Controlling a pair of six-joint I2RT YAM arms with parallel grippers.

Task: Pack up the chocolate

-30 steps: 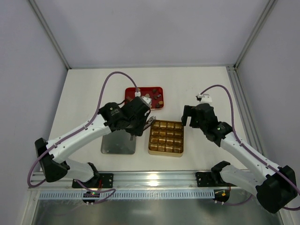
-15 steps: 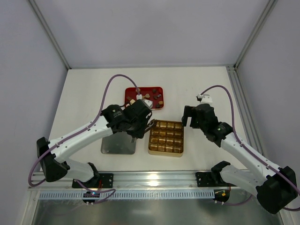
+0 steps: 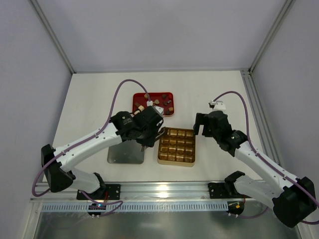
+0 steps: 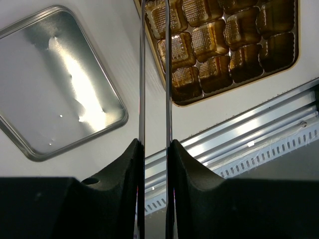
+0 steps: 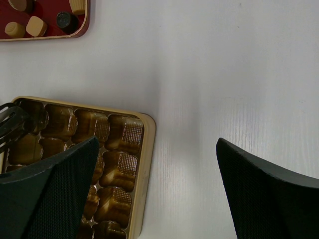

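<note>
The chocolate [image 3: 160, 105] lies as several small brown, tan and cream pieces in a red tray [image 3: 140, 99], and some pieces [image 5: 37, 25] show at the top left of the right wrist view. My left gripper [image 3: 148, 135] [image 4: 155, 144] is shut on a pair of thin metal tongs [image 4: 142, 74]. Their dark tips [image 5: 10, 124] reach over the far-left corner of the gold tin [image 3: 176, 160] [image 4: 297, 45] [image 5: 147, 144]. No piece shows between the tips. The tin's cells look bare. My right gripper [image 3: 200, 124] [image 5: 157, 144] hangs open just right of the tin.
A silver lid [image 3: 124, 154] [image 4: 30, 144] lies flat left of the tin. An aluminium rail [image 3: 164, 188] [image 4: 249, 129] runs along the near table edge. White walls close in the back and sides.
My left arm has eased a little lower, keeping the tongs near the tin's left edge. The right arm has not moved.
</note>
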